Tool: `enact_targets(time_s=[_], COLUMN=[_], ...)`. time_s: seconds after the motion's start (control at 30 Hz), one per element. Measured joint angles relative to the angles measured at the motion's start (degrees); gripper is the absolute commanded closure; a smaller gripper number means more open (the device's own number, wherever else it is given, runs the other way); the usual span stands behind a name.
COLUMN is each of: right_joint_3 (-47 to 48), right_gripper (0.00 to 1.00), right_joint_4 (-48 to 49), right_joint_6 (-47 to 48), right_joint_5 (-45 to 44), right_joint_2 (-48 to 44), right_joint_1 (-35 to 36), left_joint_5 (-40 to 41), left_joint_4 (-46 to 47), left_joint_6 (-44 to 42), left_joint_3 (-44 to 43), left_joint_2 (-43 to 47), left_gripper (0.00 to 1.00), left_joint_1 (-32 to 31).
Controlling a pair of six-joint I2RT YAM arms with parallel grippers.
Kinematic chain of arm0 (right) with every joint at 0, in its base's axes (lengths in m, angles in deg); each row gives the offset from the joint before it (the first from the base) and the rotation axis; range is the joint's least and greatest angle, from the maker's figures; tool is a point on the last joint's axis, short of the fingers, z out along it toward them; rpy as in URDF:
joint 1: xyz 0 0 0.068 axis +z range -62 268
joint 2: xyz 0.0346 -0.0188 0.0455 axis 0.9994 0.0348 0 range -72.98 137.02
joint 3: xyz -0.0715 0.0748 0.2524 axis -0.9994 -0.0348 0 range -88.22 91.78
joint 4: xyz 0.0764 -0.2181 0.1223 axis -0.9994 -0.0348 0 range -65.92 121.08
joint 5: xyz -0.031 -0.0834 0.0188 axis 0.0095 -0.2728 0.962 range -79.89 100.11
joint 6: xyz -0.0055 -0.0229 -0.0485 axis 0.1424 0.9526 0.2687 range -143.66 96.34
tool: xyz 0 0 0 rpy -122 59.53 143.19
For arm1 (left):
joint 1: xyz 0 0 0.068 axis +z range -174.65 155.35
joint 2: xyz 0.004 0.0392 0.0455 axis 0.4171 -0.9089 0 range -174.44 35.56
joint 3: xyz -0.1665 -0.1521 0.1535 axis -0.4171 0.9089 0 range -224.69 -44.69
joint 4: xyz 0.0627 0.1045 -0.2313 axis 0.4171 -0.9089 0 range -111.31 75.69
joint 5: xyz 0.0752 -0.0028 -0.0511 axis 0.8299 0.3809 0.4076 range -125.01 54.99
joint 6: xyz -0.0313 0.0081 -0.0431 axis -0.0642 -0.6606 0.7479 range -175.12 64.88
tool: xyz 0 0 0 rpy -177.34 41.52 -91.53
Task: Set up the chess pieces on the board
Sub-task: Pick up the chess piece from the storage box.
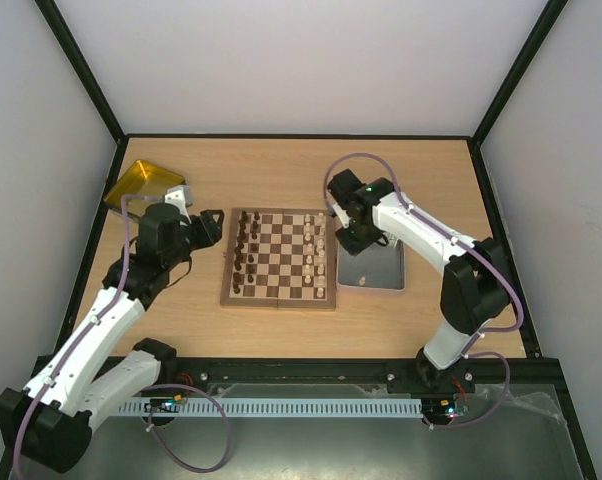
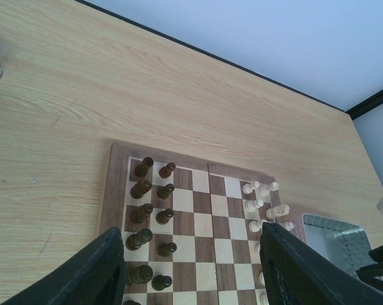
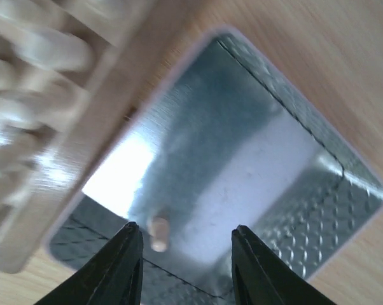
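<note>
Right wrist view puts the one you want just below you: a lone pale chessman [image 3: 158, 233] on the floor of the grey metal tray [image 3: 261, 152], close by one finger of your right hand [image 3: 186, 270]. It is blurred, but it looks to be lying on its side. Judge it as very light, hard turned wood, smooth and round, so it will likely roll or skid on the slick metal if nudged, and may squirt out of a pinch that lands on its curved head. Take it across the narrow waist above the base and close gently; it should be stiff enough not to crush. Your right hand is spread with nothing between its fingers, and the man sits off-centre, so shift toward it before closing. Just beside the tray stands the board [image 1: 277, 302], with dark men [image 2: 140, 213] along the far side and pale men [image 2: 258, 203] along the side next to the tray. Your left hand [image 2: 191, 273] hangs by the board's dark side, fingers wide apart and empty, above the table [image 1: 281, 170].
</note>
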Motion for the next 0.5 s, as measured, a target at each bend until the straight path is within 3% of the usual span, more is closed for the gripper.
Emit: enact_targets(time_s=[0.27,0.5], right_joint_3=[-7.5,-8.8], right_gripper=[0.63,0.63], right_joint_4=[1.3,3.0], right_joint_6=[0.5,0.5], right_joint_5=[1.7,7.4], right_joint_2=[0.4,1.5], right_joint_1=[-8.3,-9.9], left_joint_5=[-2.1,-3.8], left_joint_4=[1.2,1.8], left_joint_6=[0.0,0.0], left_joint_3=[0.0,0.0], left_joint_2=[-3.7,-4.9], left_gripper=[0.42,0.42], left_joint_1=[0.0,0.7])
